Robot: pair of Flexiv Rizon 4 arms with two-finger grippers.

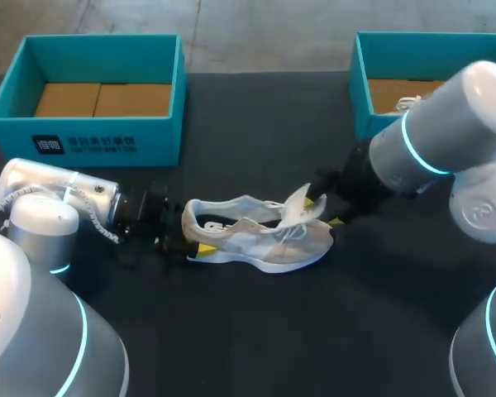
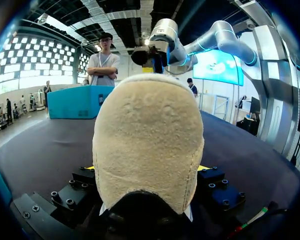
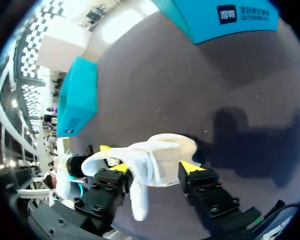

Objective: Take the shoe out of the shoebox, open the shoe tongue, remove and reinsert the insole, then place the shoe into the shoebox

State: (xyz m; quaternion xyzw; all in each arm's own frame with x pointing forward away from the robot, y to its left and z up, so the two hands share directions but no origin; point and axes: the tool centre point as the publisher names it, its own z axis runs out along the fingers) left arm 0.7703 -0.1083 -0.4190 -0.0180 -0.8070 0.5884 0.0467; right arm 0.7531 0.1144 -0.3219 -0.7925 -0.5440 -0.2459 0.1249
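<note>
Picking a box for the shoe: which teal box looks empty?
The left box: only its brown cardboard floor shows. The right box has something white inside, partly hidden by my right arm.

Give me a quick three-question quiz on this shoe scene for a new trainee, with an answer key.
1. True or false: the shoe lies inside a shoebox.
2. Which part of the shoe sits between the fingers of the left gripper? A toe, B heel, C lace ends.
3. Fill in: the right gripper is at the shoe's ____ end.
Key: 1 false, it lies on the table; 2 B; 3 toe.
</note>
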